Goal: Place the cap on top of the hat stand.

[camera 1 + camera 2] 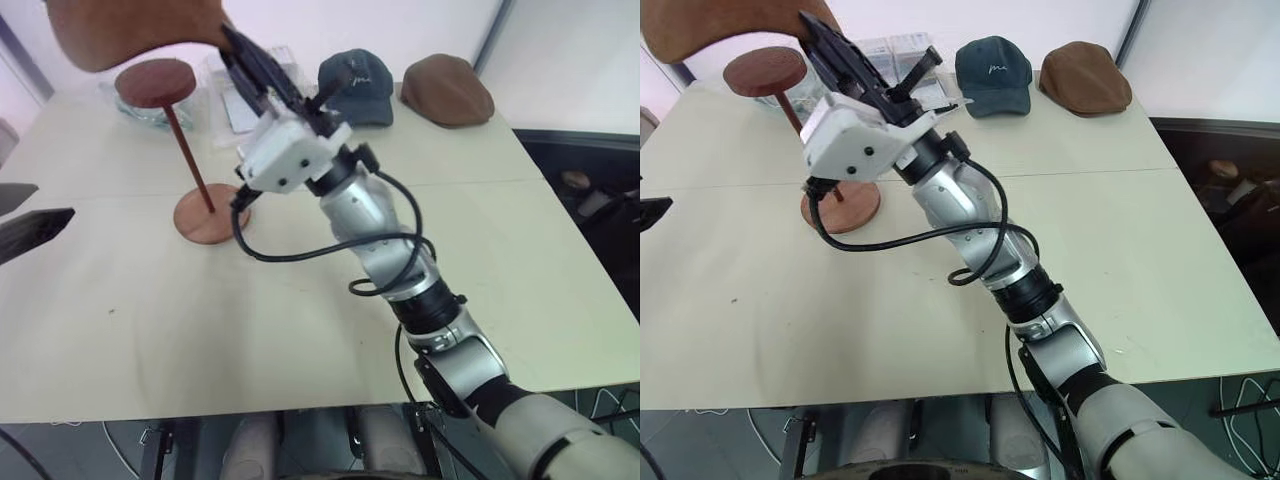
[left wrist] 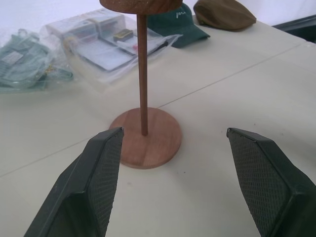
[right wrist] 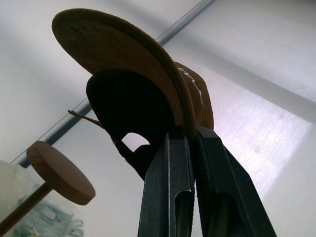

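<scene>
So your right gripper (image 3: 190, 136) has its two black fingers pinched tight on the brown corduroy baseball cap (image 3: 128, 74), gripping it right where the curved brim meets the crown, and you can make out the little white script on the front. The cap is up in the air, above and a bit off to the side of the reddish-brown wooden hat stand (image 1: 170, 110) with its round flat base, thin rod and disc top, so it's not sitting on the disc yet. Your left gripper (image 2: 173, 182) is spread wide with nothing between the fingers, held well up off to the left of the stand and looking straight at its base, not touching it. The stand sits upright on the pale tabletop (image 1: 300, 330). Behind the stand there are some clear plastic bags (image 2: 64, 49) with packaged stuff in them. Further back and well apart from the stand you've got a dark teal baseball cap (image 1: 357, 88), and just past that a plain brown flat cap (image 1: 447, 90), both lying on the table.
</scene>
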Tool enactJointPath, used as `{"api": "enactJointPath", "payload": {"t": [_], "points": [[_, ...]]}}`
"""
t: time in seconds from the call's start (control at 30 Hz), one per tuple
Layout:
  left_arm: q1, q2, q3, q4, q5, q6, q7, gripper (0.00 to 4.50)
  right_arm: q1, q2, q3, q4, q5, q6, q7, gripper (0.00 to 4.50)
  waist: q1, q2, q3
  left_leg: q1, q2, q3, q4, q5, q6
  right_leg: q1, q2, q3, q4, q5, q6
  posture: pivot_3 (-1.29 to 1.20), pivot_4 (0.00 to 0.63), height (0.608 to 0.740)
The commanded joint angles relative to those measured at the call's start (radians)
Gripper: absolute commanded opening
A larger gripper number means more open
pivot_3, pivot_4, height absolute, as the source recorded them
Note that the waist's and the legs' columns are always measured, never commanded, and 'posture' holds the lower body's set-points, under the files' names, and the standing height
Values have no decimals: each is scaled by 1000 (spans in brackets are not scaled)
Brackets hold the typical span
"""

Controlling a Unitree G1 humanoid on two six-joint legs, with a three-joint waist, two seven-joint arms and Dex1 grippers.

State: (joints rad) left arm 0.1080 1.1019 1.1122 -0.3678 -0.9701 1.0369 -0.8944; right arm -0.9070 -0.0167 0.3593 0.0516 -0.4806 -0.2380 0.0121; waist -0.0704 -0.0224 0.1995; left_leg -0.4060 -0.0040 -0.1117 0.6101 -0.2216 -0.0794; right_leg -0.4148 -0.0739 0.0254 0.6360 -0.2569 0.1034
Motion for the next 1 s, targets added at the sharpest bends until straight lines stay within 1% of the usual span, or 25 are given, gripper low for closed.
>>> {"api": "enactJointPath", "payload": {"t": [0.03,0.27,0.53,0.77,0.87,1.0], "points": [[-6,4,52,-21,-8,6,11,3490,-34,31,20,46,-40,-51,-58,58,1,0,0,0,0,0,0,0,0,0,0,0,0,0,0,0,150,740],[-22,-11,28,-34,-23,4,43,3490,-53,54,58,182,-112,-105,-136,58,0,0,0,0,0,0,0,1,-1,0,0,0,0,1,-1,0,150,740],[-46,-27,-14,-34,-33,-10,79,3490,-60,52,118,246,-220,-100,-173,58,0,0,0,0,0,0,0,1,-1,0,0,0,1,1,-1,0,150,740],[-78,-18,-43,-18,-36,-17,83,3490,-16,35,139,240,-240,-111,-166,58,0,-1,-1,0,0,0,0,1,-1,-1,1,0,3,1,-1,0,150,740],[-86,-16,-51,-14,-30,-17,80,3490,6,26,134,231,-242,-110,-160,974,0,-1,-1,0,0,-1,1,1,-1,-2,1,0,5,1,-1,0,150,740],[-91,-14,-61,-10,-29,-19,78,3490,36,10,136,218,-249,-110,-157,2863,0,-1,-1,0,0,-1,1,2,-3,-4,1,0,10,1,-1,0,150,740]]}}
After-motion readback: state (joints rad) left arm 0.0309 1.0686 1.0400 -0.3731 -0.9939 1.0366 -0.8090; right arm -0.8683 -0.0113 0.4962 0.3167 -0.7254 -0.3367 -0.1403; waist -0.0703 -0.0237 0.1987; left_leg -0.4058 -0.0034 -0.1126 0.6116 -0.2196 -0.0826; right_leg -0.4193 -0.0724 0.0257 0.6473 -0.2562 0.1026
